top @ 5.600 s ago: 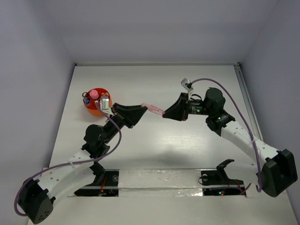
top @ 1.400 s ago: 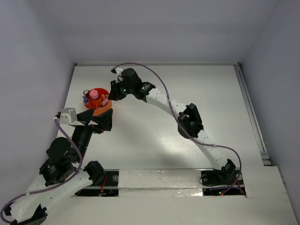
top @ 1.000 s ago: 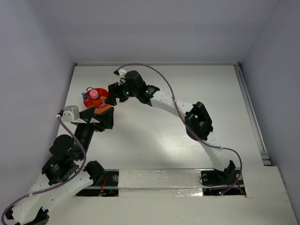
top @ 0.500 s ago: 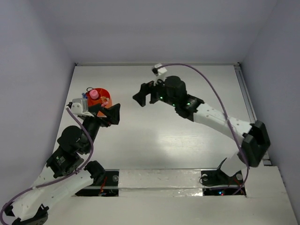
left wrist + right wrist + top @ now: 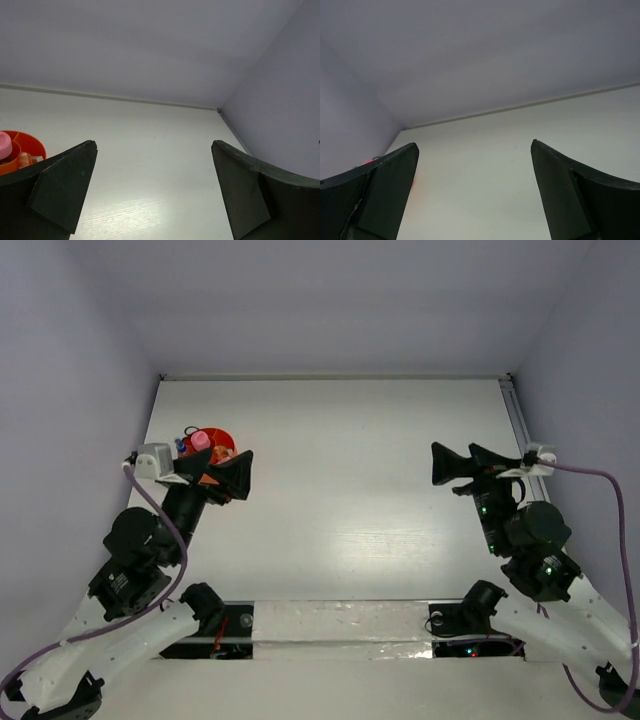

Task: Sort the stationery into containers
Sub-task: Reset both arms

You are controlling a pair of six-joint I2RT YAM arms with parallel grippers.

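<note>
The round orange-red plastic cup with inner dividers (image 5: pixel 222 436) is sitting at the far left of the white tabletop (image 5: pixel 350 500). A pink-capped tube (image 5: pixel 201 442) and a small blue item (image 5: pixel 184 447) are standing up out of it. What else is lying inside cannot be told, because the left gripper (image 5: pixel 243 476) is hovering just near-right of the cup and covering its near rim. Its fingers are standing wide apart and holding nothing. The right gripper (image 5: pixel 458 462) is hanging well apart at the right side, likewise spread and carrying nothing. No loose stationery is showing in any view, so the sorting is probably finishing, with little or nothing waiting to be picked up.
</note>
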